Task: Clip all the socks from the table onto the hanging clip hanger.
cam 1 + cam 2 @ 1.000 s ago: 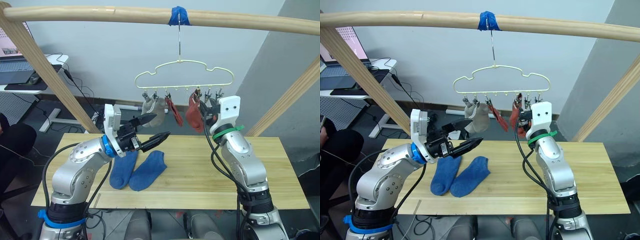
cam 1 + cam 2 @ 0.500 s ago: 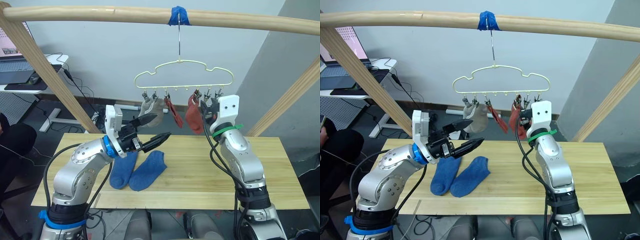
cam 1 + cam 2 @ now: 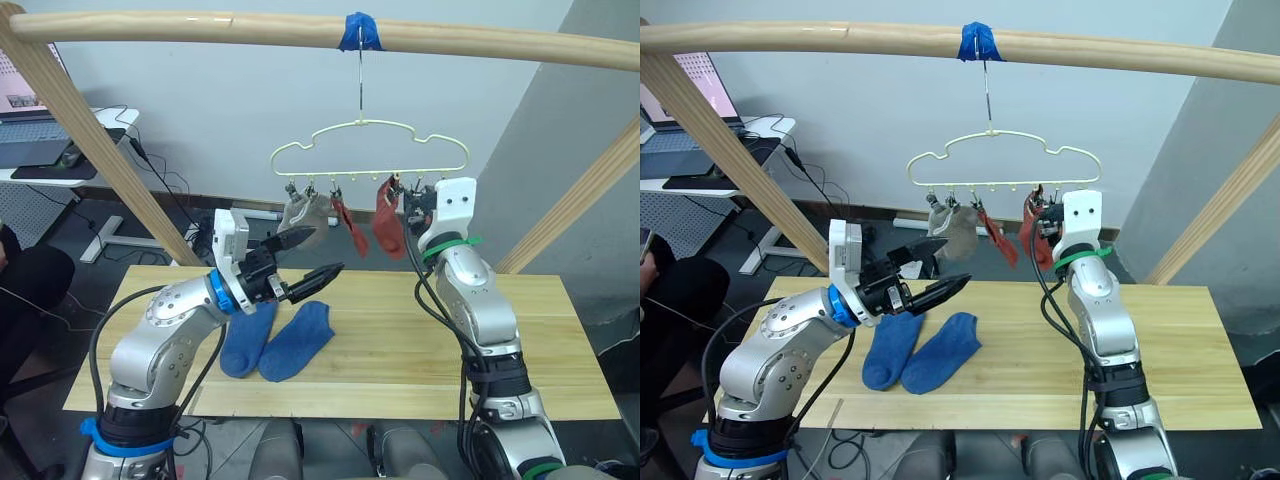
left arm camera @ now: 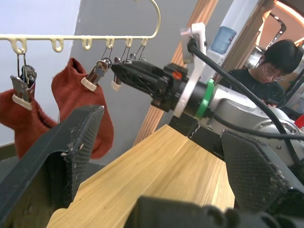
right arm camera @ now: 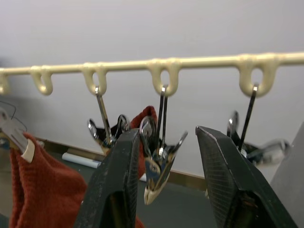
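Two blue socks (image 3: 248,336) (image 3: 298,340) lie side by side on the plank table (image 3: 400,340), left of its middle. The pale-yellow clip hanger (image 3: 370,148) hangs from the top bar by its hook. Clipped to it are two grey socks (image 3: 305,215) and two rust red socks (image 3: 348,225) (image 3: 388,226). My left gripper (image 3: 325,251) hovers open and empty above the blue socks. My right gripper (image 5: 166,133) is raised to the hanger's right end, open, with a free metal clip (image 5: 156,166) between its fingers.
A wooden pole (image 3: 200,25) spans the top, with slanted posts at left (image 3: 90,140) and right (image 3: 580,200). A white desk with a laptop (image 3: 40,150) stands at far left. A seated person (image 4: 280,66) is beyond the table's right side.
My right gripper has moved a little, closer to the clips at the hanger's right end. The left arm and the socks have barely moved.
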Controlling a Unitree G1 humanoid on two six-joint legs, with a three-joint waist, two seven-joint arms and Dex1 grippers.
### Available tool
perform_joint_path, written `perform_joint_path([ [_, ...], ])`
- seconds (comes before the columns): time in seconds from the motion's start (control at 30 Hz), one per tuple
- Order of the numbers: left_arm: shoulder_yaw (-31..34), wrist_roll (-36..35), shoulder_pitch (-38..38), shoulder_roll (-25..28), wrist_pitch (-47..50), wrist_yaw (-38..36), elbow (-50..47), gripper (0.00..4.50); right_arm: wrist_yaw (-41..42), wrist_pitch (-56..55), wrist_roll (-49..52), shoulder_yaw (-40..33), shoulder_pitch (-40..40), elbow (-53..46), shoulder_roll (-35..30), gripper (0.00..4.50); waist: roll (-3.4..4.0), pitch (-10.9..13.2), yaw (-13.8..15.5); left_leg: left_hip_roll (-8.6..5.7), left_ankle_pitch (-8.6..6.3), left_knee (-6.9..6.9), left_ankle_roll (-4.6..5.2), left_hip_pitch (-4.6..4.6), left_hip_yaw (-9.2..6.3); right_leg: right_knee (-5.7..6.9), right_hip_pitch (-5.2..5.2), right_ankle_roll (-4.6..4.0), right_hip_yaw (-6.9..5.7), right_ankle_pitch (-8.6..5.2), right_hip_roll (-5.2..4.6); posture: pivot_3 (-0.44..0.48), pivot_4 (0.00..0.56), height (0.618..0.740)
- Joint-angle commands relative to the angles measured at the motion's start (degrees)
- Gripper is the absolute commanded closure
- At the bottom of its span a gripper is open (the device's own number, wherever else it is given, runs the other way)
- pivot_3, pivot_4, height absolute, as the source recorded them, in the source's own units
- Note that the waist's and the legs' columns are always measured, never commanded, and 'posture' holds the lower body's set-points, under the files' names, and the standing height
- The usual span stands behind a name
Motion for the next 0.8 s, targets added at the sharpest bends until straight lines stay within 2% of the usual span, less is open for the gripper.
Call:
perform_joint_path([
  [0.03,0.13,0.09,0.02,0.06,-1.44,0.12,-2.1,0.0,-0.3,-1.92,-0.78,-0.72,-1.17,-0.67,0.11,2.56,0.0,0.0,0.02,0.0,0.0,0.0,0.0,0.0,0.0,0.0,0.0,0.0,0.0,0.0,0.0,0.042,0.17,0.74],
  [0.27,0.06,0.29,0.05,0.14,-1.8,-0.06,-1.71,0.0,-0.58,-2.26,-0.59,-1.01,-1.46,-0.06,0.59,2.56,0.0,0.0,0.06,0.0,0.0,0.0,0.0,0.0,0.0,0.0,0.0,0.0,0.0,0.0,0.0,0.043,0.167,0.74],
  [0.47,-0.44,0.51,-0.42,-0.08,-2.3,0.01,-1.35,0.0,-1.29,-1.18,2.49,-2.62,-2.48,-0.58,4.97,2.56,0.0,0.0,0.08,0.01,0.0,-0.01,0.0,0.0,-0.01,0.02,0.0,-0.01,-0.01,0.0,0.0,0.045,0.16,0.74],
  [0.8,-0.65,1.13,-0.2,-0.38,-2.74,0.5,-1.73,0.0,-1.1,-0.84,2.98,-2.51,-2.76,-0.11,6.06,2.56,0.0,0.0,0.44,0.0,0.0,0.0,0.0,0.0,0.0,0.02,-0.01,-0.01,-0.01,0.0,0.0,0.05,0.155,0.74],
])
